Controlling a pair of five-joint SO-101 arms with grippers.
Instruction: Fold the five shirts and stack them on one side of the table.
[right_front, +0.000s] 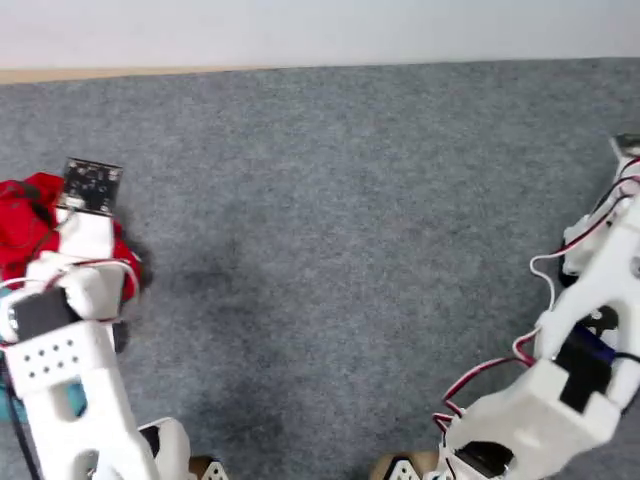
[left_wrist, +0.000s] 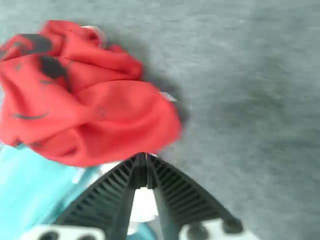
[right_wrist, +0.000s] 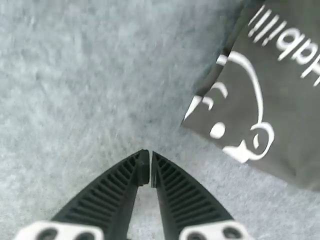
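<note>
Grey felt (right_front: 350, 220) covers the table, and the red shirt serves as the marker for everything else. Closest to the arms' bases, a teal shirt (left_wrist: 27, 195) lies just on the near side of the red shirt (left_wrist: 85, 105), which is a crumpled heap at the table's left edge. The left gripper (left_wrist: 145, 166) has its jaws pressed together, their tip at the red shirt's near edge. To the right of the red shirt, open felt stretches across the middle to the right arm (right_front: 570, 370). Well apart from the red shirt, the right gripper (right_wrist: 150, 161) is likewise pressed together over felt, with a dark printed shirt (right_wrist: 280, 85) lying flat nearby. Beyond the red shirt, felt runs to the far edge.
</note>
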